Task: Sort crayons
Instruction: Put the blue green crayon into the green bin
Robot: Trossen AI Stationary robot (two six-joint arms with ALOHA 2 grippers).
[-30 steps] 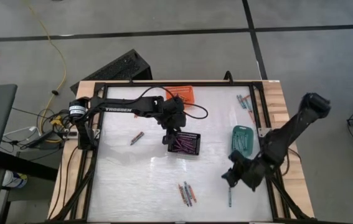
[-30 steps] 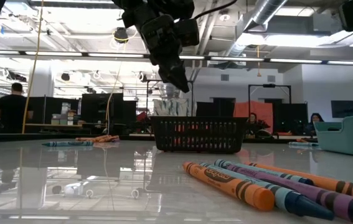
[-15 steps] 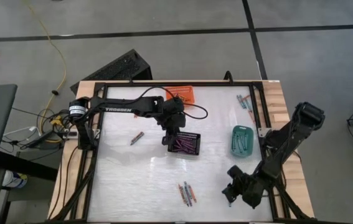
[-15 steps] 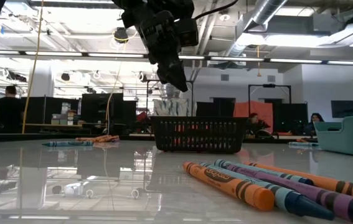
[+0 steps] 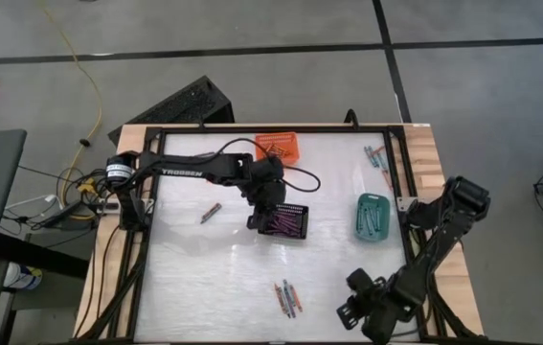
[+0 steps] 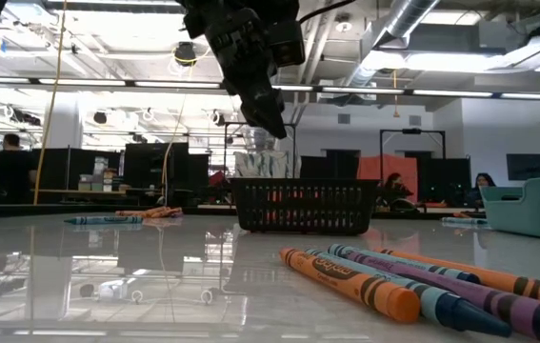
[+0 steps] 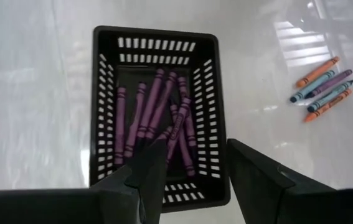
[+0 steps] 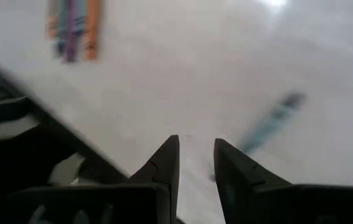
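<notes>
At the table's near edge, the right gripper is held low with its fingers slightly parted and nothing between them, close by a lone teal crayon.
Just beyond, a small bundle of crayons in orange, teal and purple is laid side by side on the glossy white table. Mid-table, the left gripper is poised over the black basket, jaws apart and empty; purple crayons are heaped inside it. A teal basket sits rightward, an orange basket at the far edge. Ceiling lights and people at desks are seen in the room behind.
</notes>
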